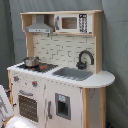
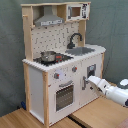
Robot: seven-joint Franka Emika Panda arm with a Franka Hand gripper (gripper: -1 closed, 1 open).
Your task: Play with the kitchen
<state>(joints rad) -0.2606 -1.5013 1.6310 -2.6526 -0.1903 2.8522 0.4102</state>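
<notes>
The kitchen [image 2: 62, 60] stands upright on the wooden bench [image 2: 100, 112]. In the second exterior view the gripper [image 2: 90, 80] reaches the kitchen's lower cupboard door [image 2: 92, 75], beside its vertical handle. Whether the fingers are spread, I cannot tell.

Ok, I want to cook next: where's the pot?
In both exterior views the pot sits on the stovetop, under the hood, on the sink's left.

No lettering, number or brand mark can be read anywhere on the kitchen [image 1: 60, 85].
</notes>
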